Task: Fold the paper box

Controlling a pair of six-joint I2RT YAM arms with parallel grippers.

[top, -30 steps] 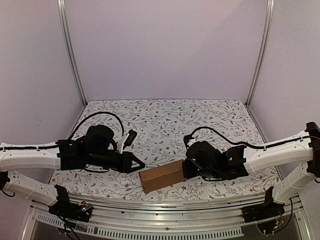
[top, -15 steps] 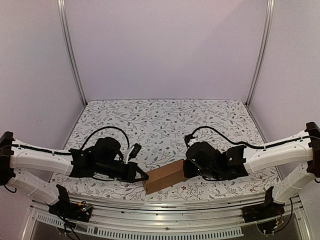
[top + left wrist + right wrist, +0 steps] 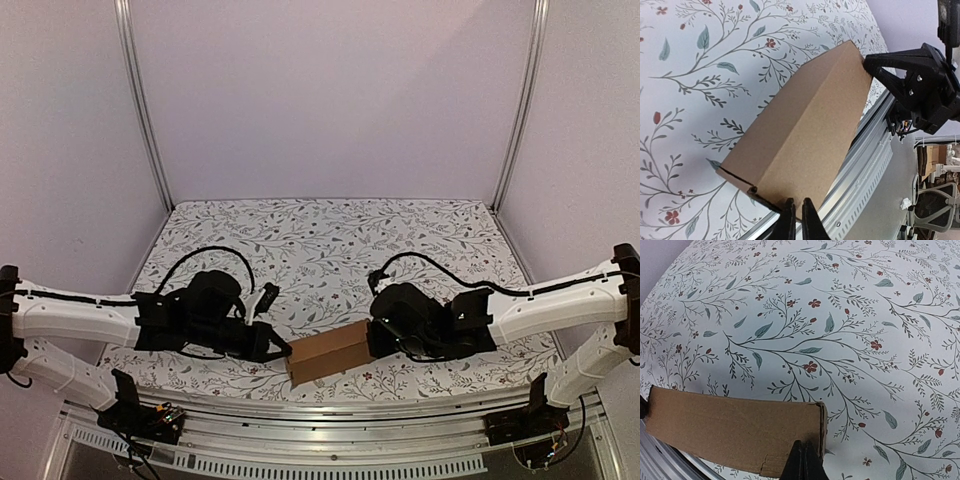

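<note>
The paper box [image 3: 328, 352] is a small oblong of plain brown cardboard, lying slantwise on the floral cloth near the table's front edge. My left gripper [image 3: 286, 350] is shut, and its tips press against the box's left end. In the left wrist view the two fingers [image 3: 796, 205] meet at the near end of the paper box [image 3: 805, 125], holding nothing. My right gripper [image 3: 374, 340] is shut at the box's right end. In the right wrist view its tips [image 3: 803, 449] rest on the face of the paper box [image 3: 735, 432] beside the closed end flap.
The floral cloth [image 3: 330, 240] covers the table. An aluminium rail [image 3: 320, 410] runs just in front of the box, and in the left wrist view the rail [image 3: 875, 165] passes close under it. The right arm's black base mount [image 3: 920, 90] stands past the box's far end.
My left arm moved down until its shut tips met the box's left end. The box shifted slightly to the right. The right arm has hardly moved.
</note>
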